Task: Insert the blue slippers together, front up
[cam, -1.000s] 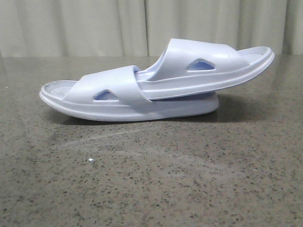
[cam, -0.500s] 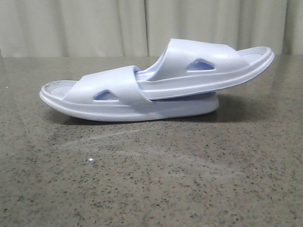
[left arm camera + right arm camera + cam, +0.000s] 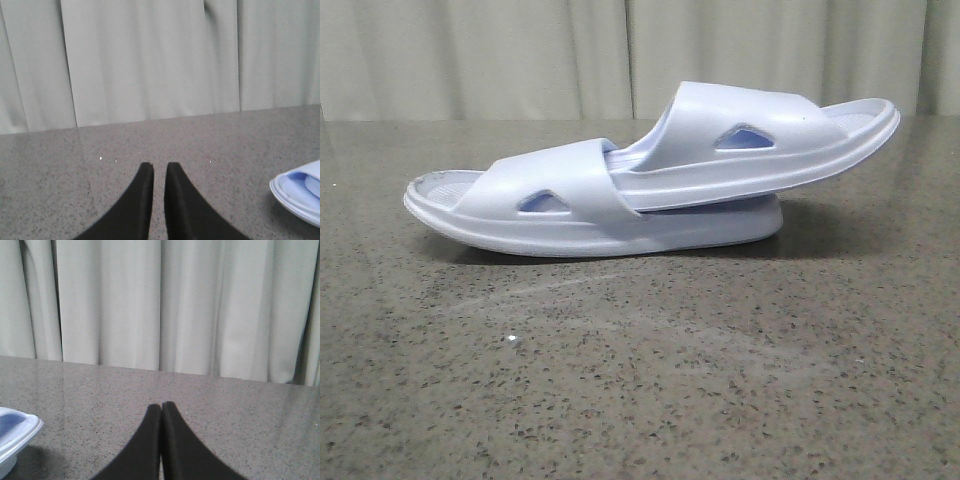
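1. While the front view runs, nothing has shifted over the last second: the slippers [image 3: 650, 180] sit exactly as before, mid-table. The lower slipper [image 3: 570, 215] lies flat, and the upper slipper [image 3: 760, 145] has its heel pushed under the lower one's strap, with its far end tilted up to the right. No arm shows here. That stillness, with the pair already nested, suggests the insertion is done and the arms are clear.

2. Over to the left wrist view: the left gripper [image 3: 159, 170] hangs above the table [image 3: 75, 165], fingers nearly together with a thin slit between them, holding nothing. One slipper end [image 3: 300, 192] peeks in at the frame edge, well apart from the tips.

3. Now the right wrist view: the right gripper [image 3: 161, 407] is pressed fully closed, empty, with another slipper end [image 3: 15, 432] off to the side, apart from it.

4. Surface and room: a grey-brown speckled stone top, glossy enough to carry faint reflections, and a pale pleated curtain [image 3: 520, 60] across the whole back.
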Robot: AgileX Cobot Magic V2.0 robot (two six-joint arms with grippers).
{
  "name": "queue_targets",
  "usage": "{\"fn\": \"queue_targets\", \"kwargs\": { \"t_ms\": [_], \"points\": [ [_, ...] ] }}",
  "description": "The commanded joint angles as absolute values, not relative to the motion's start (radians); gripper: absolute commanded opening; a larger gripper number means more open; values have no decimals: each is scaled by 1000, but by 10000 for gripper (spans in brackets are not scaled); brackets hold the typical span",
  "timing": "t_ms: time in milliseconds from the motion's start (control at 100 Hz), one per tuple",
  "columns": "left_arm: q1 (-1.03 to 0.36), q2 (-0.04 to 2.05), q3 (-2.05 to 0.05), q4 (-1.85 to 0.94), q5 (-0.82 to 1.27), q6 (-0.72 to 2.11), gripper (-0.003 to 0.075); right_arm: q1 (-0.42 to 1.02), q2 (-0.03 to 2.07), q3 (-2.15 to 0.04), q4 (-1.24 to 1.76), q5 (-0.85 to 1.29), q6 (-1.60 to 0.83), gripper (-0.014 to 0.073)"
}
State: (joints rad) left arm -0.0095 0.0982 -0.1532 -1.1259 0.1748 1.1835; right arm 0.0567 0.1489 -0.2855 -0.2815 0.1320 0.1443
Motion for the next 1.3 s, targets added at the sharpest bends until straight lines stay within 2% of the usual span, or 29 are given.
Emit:
{"fn": "queue_targets", "kwargs": {
  "t_ms": [0,200,420,1290],
  "points": [
    [-15,89,-156,-788,172,800,16,51,158,-312,-283,66,140,-107],
    [-15,51,-82,-359,184,359,16,51,158,-312,-283,66,140,-107],
    [-15,-12,0,-129,25,144,16,51,158,-312,-283,66,140,-107],
    [-15,-33,11,-45,-23,71,16,51,158,-312,-283,66,140,-107]
  ]
}}
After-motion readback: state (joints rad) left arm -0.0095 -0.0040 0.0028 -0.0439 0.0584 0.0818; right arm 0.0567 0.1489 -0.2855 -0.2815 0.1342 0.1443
